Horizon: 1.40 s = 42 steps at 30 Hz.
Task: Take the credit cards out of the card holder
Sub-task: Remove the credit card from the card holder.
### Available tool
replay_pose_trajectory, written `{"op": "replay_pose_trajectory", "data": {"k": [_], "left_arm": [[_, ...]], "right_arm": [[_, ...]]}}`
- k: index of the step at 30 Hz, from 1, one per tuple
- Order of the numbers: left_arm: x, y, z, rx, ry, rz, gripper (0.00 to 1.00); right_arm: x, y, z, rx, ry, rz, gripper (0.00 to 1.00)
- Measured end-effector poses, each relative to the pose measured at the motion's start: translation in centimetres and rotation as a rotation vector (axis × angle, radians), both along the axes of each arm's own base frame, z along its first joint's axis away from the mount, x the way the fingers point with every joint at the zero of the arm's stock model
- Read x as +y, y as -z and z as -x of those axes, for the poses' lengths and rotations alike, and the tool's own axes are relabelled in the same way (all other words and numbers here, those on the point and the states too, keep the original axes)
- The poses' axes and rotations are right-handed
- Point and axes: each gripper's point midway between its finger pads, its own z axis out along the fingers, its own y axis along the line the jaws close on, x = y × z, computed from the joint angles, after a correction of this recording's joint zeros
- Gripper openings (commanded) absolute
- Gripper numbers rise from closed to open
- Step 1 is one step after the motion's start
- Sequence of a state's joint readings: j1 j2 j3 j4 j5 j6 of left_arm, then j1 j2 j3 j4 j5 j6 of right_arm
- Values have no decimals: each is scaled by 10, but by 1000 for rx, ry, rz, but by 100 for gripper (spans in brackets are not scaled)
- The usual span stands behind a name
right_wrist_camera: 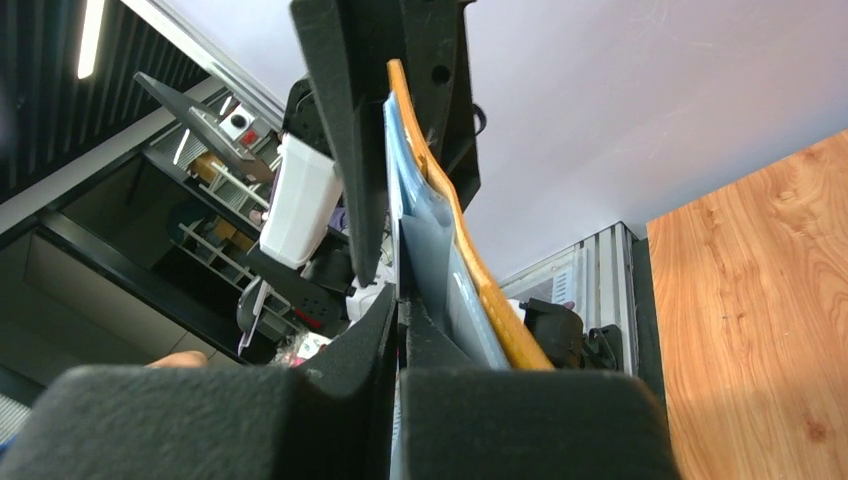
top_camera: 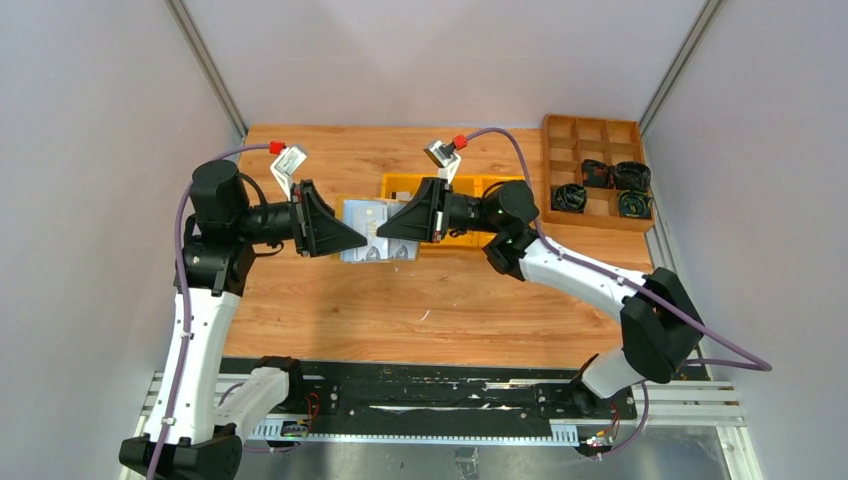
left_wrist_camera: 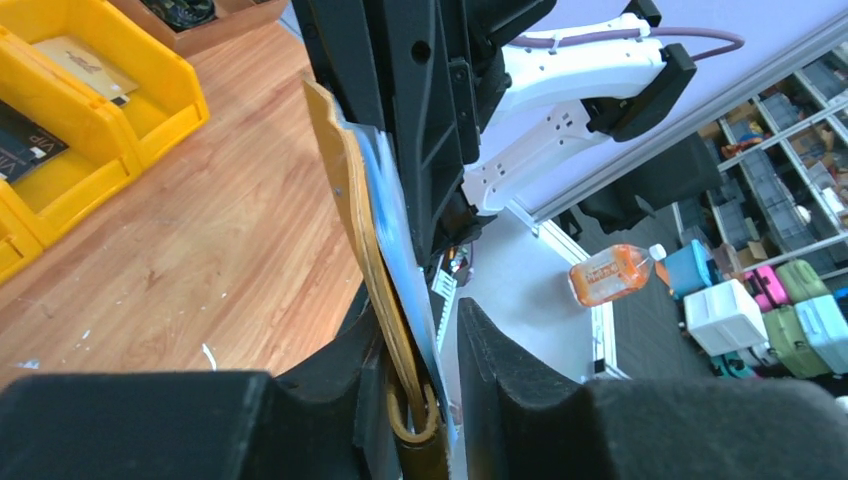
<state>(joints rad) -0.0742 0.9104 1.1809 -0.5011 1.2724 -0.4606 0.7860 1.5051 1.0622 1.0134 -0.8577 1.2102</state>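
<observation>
— Black fingers of the right gripper (right_wrist_camera: 398,310) pressed almost flat together, nipping a pale grey-blue leaf; likely one of the credit cards (right_wrist_camera: 425,250).
— And opposite?
— Facing it, left gripper (left_wrist_camera: 420,335) closed over the card holder (left_wrist_camera: 345,180), mustard cover toward the table (top_camera: 400,310), only a sliver of daylight beside one finger.
— Lie of it?
— Stretched left to right between both claws, touched by each, edge-on to both wrist cameras. Probably calls for a straight pull rightward, away from the left grip.
— Beyond that?
— Yellow bins (left_wrist_camera: 90,110) and a wooden compartment tray, well apart.
</observation>
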Motion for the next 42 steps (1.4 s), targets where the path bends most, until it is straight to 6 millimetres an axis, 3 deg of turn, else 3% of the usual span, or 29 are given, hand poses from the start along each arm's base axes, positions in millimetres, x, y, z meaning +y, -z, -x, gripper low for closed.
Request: {"op": "replay_pose_trajectory", "data": {"k": [4,8,10,12,17,24,36,42], "left_arm": [[0,-2,-2,16,3,11,9],[0,-5,-3,20,4,20,3],[0,-7,-3,21,2,24,2],[1,-9,-4,18,-2,29,2],[0,-12,-3,14,-2,35,1],[1,-14,-2,8,-8,37,0],[20,-10,-34,-97,-200,-88,0],[42,9,-52,-165,-347,-255,0]], "right_arm": [[-8,-1,9,-18,-7,-10,12],[-14,-3,15,-32,-8,-18,27],[-15,-5,16,-36,-10,-25,30],[-16,-7,17,-43,-11,-36,27],[-17,-12,19,-49,-20,-61,2],[-19,-9,13,-29,-12,-62,0],[-59,3,-16,-24,128,10,0],[-96,44,-89,32,403,213,0]]}}
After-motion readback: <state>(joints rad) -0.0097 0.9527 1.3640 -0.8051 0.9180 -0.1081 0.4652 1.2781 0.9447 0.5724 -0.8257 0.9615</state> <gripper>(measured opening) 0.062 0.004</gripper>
